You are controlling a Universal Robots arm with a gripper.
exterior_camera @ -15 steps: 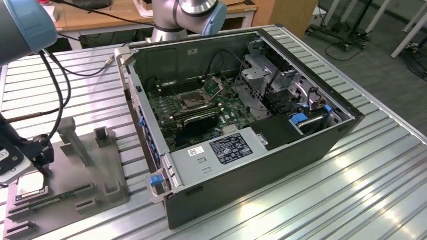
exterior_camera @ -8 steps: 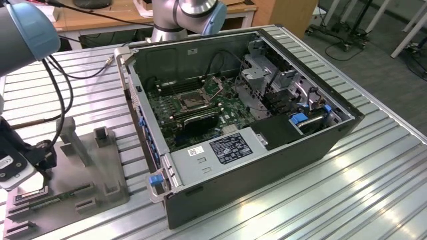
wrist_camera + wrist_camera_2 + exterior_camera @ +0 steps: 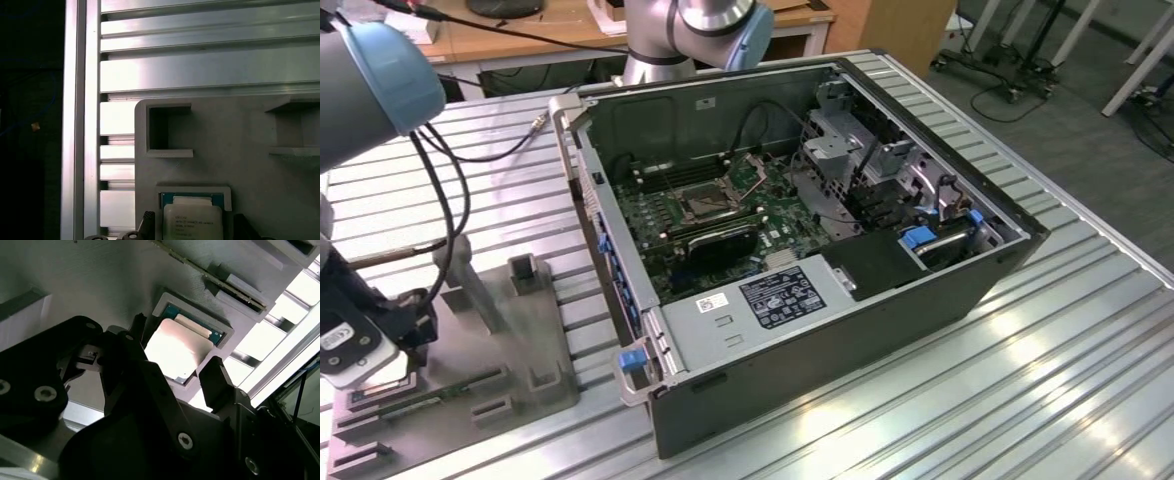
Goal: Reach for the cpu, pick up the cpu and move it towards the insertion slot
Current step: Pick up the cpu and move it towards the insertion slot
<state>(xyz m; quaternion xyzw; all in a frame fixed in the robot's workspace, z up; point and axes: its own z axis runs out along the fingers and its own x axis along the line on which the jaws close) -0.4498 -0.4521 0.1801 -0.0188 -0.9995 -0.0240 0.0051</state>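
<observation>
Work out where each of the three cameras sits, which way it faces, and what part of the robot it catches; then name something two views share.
Exterior view: off the arm, looking down on the open computer case and grey fixture; the arm shows at the exterior view's left.
First wrist view: on the wrist, facing squarely down onto the cpu in the fixture; fingertips flank it.
Second wrist view: on the wrist, angled across the open gripper toward the cpu.
Shared: both wrist views show the cpu.

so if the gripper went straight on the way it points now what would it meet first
Probably the cpu in the recess of the grey holder: the gripper points at it, open fingers either side. Depth is unclear, so the fingers may meet the holder first.
</observation>
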